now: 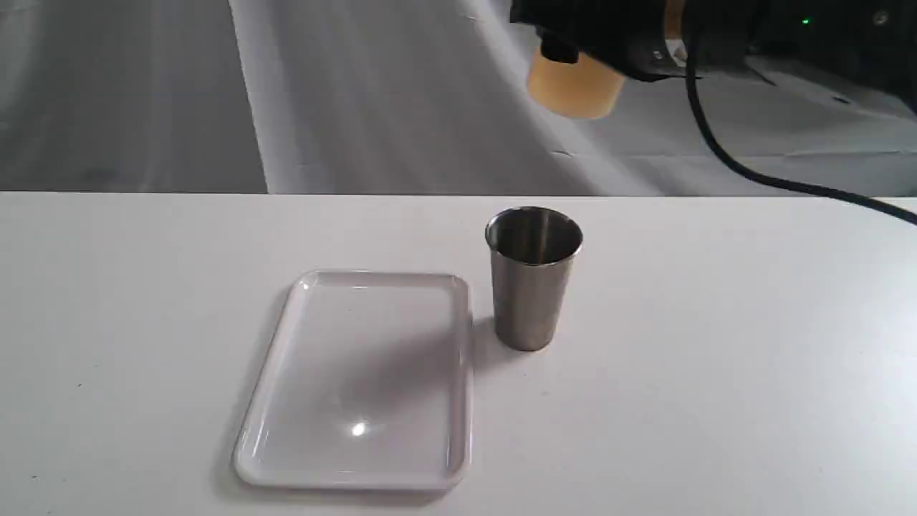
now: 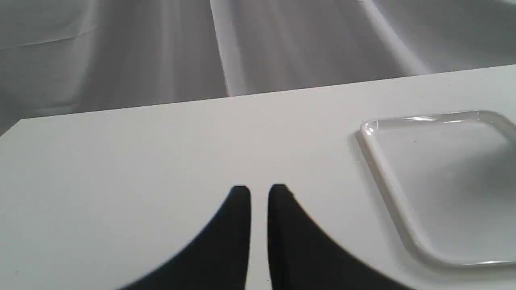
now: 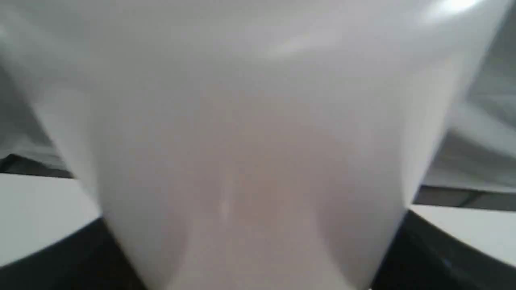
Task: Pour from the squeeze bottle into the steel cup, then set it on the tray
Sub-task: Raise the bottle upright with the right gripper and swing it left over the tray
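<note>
High above the table in the exterior view, my right gripper [image 1: 605, 39] is shut on the squeeze bottle [image 1: 573, 86]. Only the bottle's lower body with amber liquid shows; its nozzle is hidden. In the right wrist view the whitish bottle [image 3: 250, 141] fills the picture between the dark fingers [image 3: 72, 262]. The steel cup [image 1: 534, 279] stands upright below the bottle, just right of the white tray [image 1: 286, 322]. My left gripper [image 2: 259, 193] hovers over bare table beside the tray [image 2: 387, 177], its tips nearly touching with nothing between them. It is out of the exterior view.
A black cable [image 1: 759, 175] hangs from the right arm down to the table's far right edge. Grey cloth [image 1: 358, 93] drapes behind the white table [image 1: 716, 358]. The table's far edge runs just behind the cup.
</note>
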Tool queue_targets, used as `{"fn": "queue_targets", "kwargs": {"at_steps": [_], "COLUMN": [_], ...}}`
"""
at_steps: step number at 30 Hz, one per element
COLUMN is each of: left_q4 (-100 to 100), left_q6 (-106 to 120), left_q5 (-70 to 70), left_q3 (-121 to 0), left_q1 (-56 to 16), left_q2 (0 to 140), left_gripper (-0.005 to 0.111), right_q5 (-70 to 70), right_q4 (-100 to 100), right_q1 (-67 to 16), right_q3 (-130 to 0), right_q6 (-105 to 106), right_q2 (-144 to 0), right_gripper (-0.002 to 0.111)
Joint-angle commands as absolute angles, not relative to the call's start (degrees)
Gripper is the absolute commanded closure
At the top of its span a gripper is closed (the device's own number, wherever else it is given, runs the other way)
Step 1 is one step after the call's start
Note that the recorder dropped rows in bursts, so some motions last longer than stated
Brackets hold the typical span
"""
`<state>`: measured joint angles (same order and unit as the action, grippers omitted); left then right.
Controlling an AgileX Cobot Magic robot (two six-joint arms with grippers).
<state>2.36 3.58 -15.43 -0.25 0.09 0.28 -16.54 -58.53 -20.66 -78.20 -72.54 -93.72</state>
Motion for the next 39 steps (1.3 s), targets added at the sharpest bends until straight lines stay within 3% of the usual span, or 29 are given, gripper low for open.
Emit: {"fn": "queue_targets", "kwargs": {"at_steps": [1, 16, 27, 39], "left_q4": [2.5, 2.5, 2.5, 2.5], "left_q6": [3.5, 3.5, 3.5, 3.5], "left_q5": [-15.0, -15.0, -15.0, -15.0], "left_q3": [0.0, 0.0, 0.0, 0.0], "left_q1": [0.0, 0.0, 0.0, 0.0], "left_q2": [0.0, 0.0, 0.0, 0.0], "left_gripper": [0.098, 0.098, 0.098, 0.098], "right_q5": [-9.4, 6.0, 11.7, 12.3], "right_q4": [-59.1, -51.0, -43.0, -35.0], "right_q1": [-22.3, -23.5, -27.1, -29.8], "right_q3": [-78.8, -78.8, -78.8, -78.8], "right_q6": [-67.4, -54.9, -28.5, -28.5], "right_q2": [-92.8, -93.6, -98.2, -105.0], "right_gripper": [0.092, 0.092, 0.092, 0.092]}}
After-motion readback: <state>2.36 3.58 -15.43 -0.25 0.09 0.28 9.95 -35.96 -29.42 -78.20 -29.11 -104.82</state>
